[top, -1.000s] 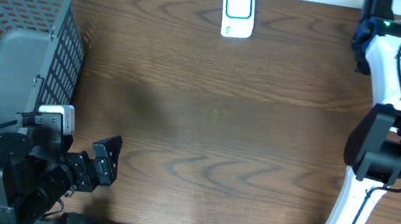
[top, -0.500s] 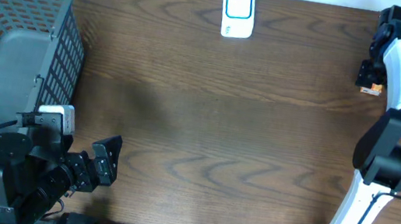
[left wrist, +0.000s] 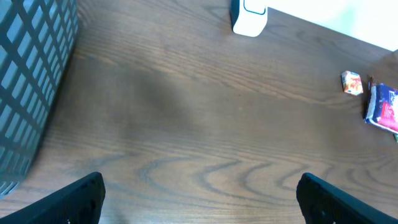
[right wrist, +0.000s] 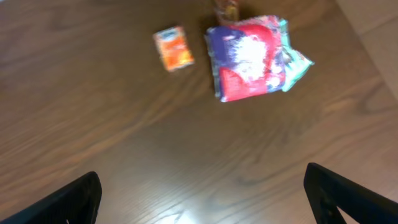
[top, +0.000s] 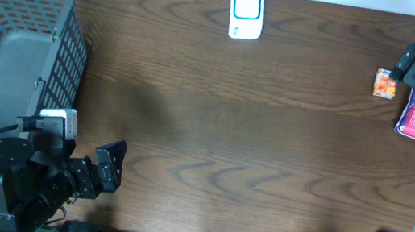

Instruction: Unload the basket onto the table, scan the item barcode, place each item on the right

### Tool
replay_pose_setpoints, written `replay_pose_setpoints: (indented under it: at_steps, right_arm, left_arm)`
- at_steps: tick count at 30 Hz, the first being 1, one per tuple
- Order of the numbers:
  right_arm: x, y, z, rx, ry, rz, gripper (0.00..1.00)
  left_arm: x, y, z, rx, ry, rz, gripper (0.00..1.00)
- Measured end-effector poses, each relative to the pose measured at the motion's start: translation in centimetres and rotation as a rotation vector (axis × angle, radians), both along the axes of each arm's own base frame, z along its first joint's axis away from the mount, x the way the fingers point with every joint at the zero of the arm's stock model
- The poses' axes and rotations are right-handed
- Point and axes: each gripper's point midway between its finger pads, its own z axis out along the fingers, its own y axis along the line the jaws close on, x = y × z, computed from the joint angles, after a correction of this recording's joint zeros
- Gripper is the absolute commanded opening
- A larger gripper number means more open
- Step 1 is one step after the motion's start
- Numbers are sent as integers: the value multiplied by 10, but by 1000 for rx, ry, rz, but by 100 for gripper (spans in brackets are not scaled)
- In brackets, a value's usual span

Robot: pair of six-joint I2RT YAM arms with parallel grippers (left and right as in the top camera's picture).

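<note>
A: Where's the item?
B: The small orange square packet [right wrist: 174, 48] lies flat on the dark wooden table [top: 231, 119], far right side, nothing gripping it.
A: And relative to the fingers?
B: The right gripper [right wrist: 202, 198] hangs above it w/ jaws spread wide and nothing between them. In the wrist view the packet sits ahead of the tips and a bit left of centre, clear of both.
A: Neighbours?
B: A purple-and-red foil pouch [right wrist: 249, 59] just beside it on the right, w/ a gap between them. A teal packet [right wrist: 295, 62] pokes out from under the pouch's far edge. There's poss. another small item beyond the pouch, too blurred to tell.
A: Scanner?
B: The white barcode scanner [top: 246, 12] is at the back edge, mid-table, well apart from the packet.
A: Other arm?
B: The left gripper [left wrist: 199, 194] is also wide open and empty, low at the front left, near the grey plastic mesh basket [top: 3, 63].
</note>
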Motion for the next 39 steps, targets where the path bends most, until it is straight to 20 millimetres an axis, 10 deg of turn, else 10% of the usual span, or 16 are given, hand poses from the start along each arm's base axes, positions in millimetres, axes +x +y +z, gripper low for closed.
replay_pose_setpoints:
  at_steps: [4,18,39]
  right_arm:
    - [-34,29,7,32,-58,72,99]
    - [-159,117,-67,399,55,287,99]
    - [-160,127,-77,449,64,321,99]
  left_arm:
    - [0,0,0,0,0,0,98]
    - [0,0,0,0,-1,0,98]
    - [0,0,0,0,-1,0,98]
